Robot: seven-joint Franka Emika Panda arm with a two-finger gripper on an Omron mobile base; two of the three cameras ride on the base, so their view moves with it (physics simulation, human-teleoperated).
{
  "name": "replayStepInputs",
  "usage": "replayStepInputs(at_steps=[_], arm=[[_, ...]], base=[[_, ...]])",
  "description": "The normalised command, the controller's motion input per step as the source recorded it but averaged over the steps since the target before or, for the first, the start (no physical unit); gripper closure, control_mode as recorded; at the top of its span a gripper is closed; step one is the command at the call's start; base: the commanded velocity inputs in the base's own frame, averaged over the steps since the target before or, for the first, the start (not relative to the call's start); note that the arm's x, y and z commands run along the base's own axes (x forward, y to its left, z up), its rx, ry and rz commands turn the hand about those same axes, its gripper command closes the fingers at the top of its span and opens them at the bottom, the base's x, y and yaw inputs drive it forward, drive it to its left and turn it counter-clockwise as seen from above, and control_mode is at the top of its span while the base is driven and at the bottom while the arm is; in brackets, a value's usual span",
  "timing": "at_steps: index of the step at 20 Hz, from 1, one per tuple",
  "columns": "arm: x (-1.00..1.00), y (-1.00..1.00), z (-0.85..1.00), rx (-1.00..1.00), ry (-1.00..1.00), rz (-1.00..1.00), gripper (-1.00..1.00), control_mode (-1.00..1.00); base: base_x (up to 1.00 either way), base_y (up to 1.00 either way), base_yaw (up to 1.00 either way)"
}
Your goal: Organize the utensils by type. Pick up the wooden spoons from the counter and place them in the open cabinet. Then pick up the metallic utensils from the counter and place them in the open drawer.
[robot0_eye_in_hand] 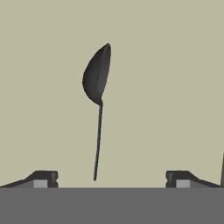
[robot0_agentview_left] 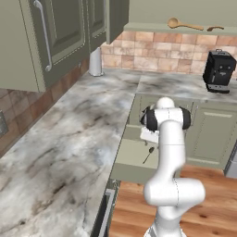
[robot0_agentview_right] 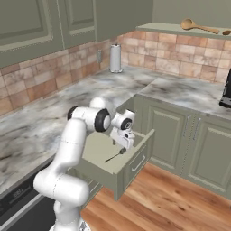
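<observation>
While the arm bends low over the open drawer [robot0_agentview_right: 135, 155], its jaws are spread wide, with nothing between them. A small metal spoon [robot0_eye_in_hand: 97, 92] lies flat on the pale bottom of the drawer, just under the hand, with its handle pointing toward the fingertips [robot0_eye_in_hand: 43, 178] and touching neither of them. From the right side I see the same spoon as a thin dark line near the front of the drawer. Two wooden spoons [robot0_agentview_left: 185, 24] rest on the cabinet [robot0_agentview_left: 152, 28] shelf, high above the marble table [robot0_agentview_left: 60, 152].
</observation>
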Motion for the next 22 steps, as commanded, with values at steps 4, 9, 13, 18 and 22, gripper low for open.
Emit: replayStepInputs(at_steps=[4, 9, 13, 18, 22], arm=[[-0.4, 0.0, 0.72, 0.06, -0.09, 0.12, -1.0, -1.0], [-0.48, 0.01, 0.75, 0.02, -0.1, 0.08, -1.0, -1.0], [-0.57, 0.11, 0.72, 0.0, -0.02, 0.05, -1.0, -1.0], [-0.72, 0.18, 0.62, 0.0, 0.0, 0.06, -1.0, -1.0], [-0.74, 0.24, 0.57, 0.0, -0.01, 0.18, -1.0, -1.0]], base=[[0.0, 0.0, 0.0], [0.0, 0.0, 0.0], [0.0, 0.0, 0.0], [0.0, 0.0, 0.0], [0.0, 0.0, 0.0]])
